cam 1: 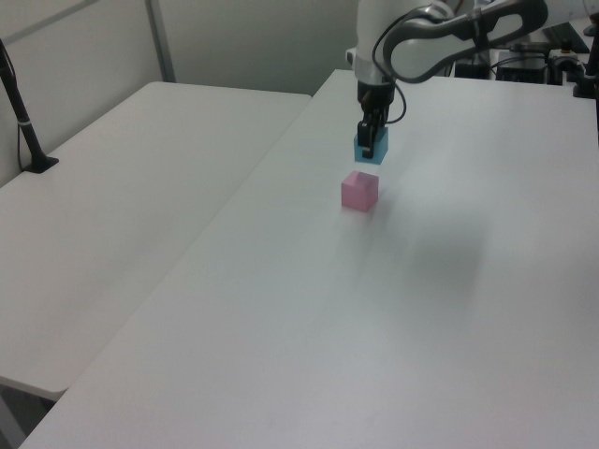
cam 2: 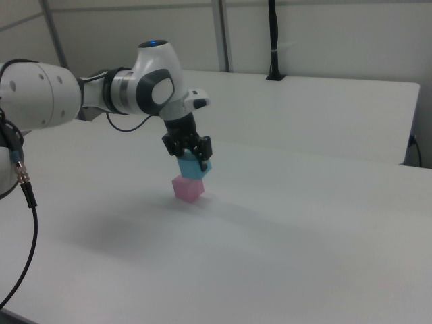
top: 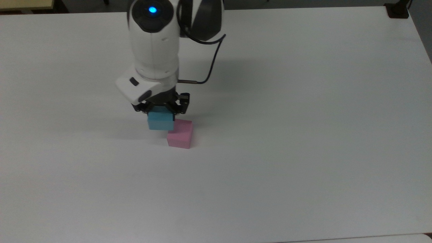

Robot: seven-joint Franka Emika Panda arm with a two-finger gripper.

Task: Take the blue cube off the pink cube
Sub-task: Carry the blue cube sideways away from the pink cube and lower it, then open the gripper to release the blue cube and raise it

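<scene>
blue cube [top: 160, 121] up-left of the pink cube [top: 180, 134] in the top view, lifted clear of it, no contact. clamped between the fingers [top: 172, 112] of the gripper [top: 161, 107], which hangs from the white arm [top: 153, 44] over the cube. in the left view, blue cube [cam 1: 370, 150] above and slightly right of the pink cube [cam 1: 359, 190], a gap between the two. in the right view, blue cube [cam 2: 194, 166] just over the pink cube [cam 2: 187, 187], gripper [cam 2: 188, 150] pinching it from above. pink cube alone on the white desk [top: 303, 135], flat, upright.
</scene>
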